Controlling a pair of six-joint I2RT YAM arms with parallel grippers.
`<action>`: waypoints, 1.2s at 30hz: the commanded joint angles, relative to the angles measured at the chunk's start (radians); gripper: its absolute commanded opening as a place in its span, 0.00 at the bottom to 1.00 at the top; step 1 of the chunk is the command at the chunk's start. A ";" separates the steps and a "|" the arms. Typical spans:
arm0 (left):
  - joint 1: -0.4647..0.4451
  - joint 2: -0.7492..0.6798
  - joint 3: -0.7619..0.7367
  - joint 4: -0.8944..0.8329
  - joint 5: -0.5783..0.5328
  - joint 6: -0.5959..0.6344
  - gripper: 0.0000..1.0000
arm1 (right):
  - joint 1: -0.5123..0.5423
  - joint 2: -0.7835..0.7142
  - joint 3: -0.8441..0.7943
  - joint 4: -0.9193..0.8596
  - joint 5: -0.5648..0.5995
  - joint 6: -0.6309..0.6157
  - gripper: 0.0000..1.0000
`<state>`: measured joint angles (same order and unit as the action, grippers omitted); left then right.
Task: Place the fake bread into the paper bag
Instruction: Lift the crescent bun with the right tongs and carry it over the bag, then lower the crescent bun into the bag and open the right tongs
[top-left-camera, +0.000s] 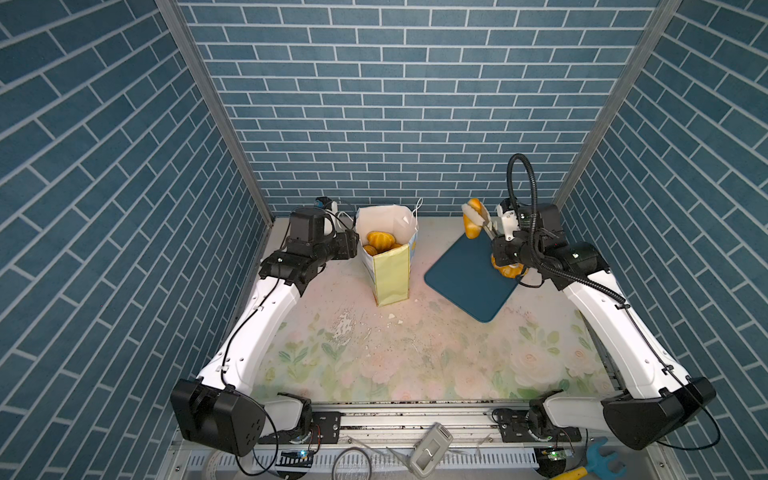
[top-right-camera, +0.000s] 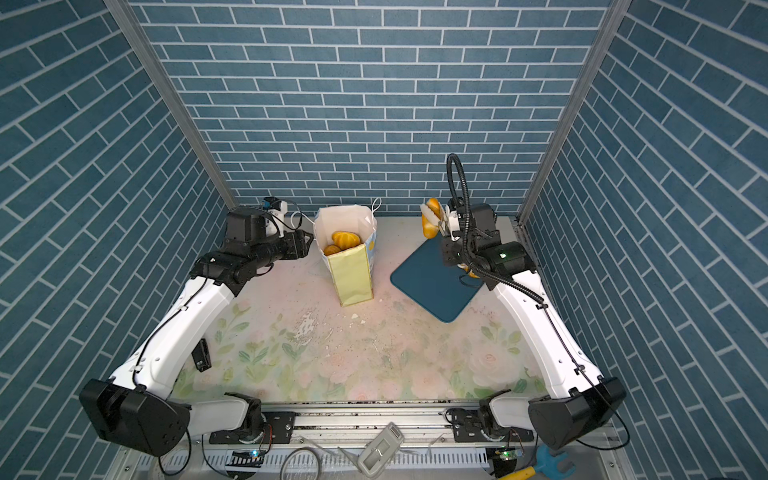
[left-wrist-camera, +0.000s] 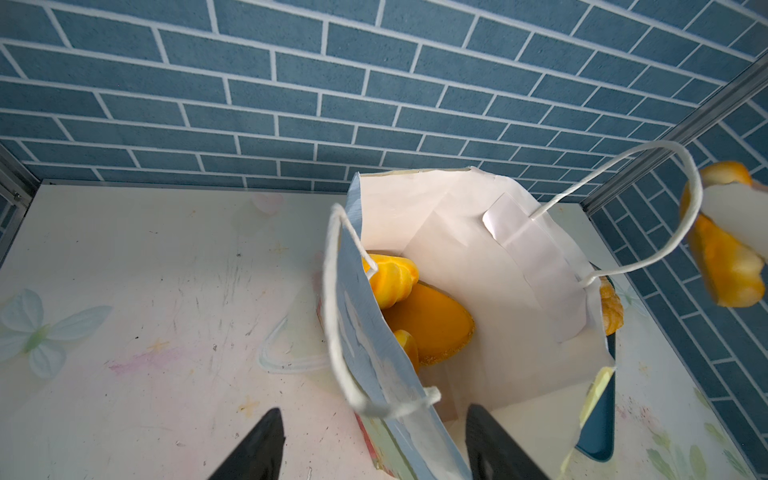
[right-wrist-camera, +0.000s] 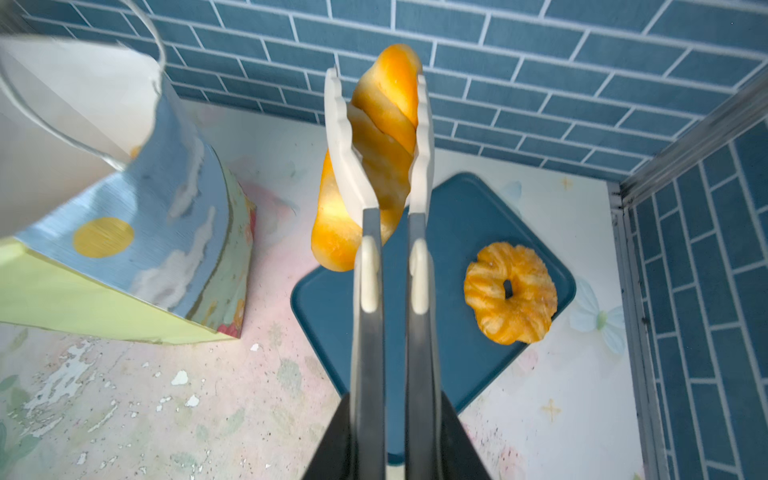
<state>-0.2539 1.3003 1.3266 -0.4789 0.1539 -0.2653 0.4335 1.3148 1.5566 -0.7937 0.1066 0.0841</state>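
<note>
The dark blue tray (top-left-camera: 469, 286) lies nearest, by the right edge of the table (top-left-camera: 374, 365), 1 ring bread (right-wrist-camera: 510, 293) on it. Left stands the paper bag (top-left-camera: 390, 274), 3 breads (left-wrist-camera: 428, 328) inside; the left gripper (left-wrist-camera: 374, 411) gapes astride its wall. Farthest, the right gripper (right-wrist-camera: 394, 401) clamps tongs (right-wrist-camera: 370, 353) pinching the long roll (right-wrist-camera: 386, 124) over the tray's far corner.

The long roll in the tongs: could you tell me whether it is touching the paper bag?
Apart. In both top views the long roll hangs clear of the paper bag, with table showing between them.
</note>
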 joint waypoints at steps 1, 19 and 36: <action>0.001 -0.018 -0.009 0.007 -0.012 0.003 0.71 | 0.011 0.009 0.079 0.056 -0.060 -0.068 0.25; 0.001 -0.005 0.014 -0.007 -0.046 -0.006 0.71 | 0.205 0.213 0.389 0.078 -0.189 -0.278 0.25; 0.001 -0.019 -0.008 -0.007 -0.050 -0.004 0.71 | 0.294 0.375 0.371 0.095 -0.204 -0.308 0.27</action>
<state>-0.2539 1.3003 1.3266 -0.4801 0.1162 -0.2661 0.7284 1.6882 1.9205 -0.7544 -0.0937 -0.1921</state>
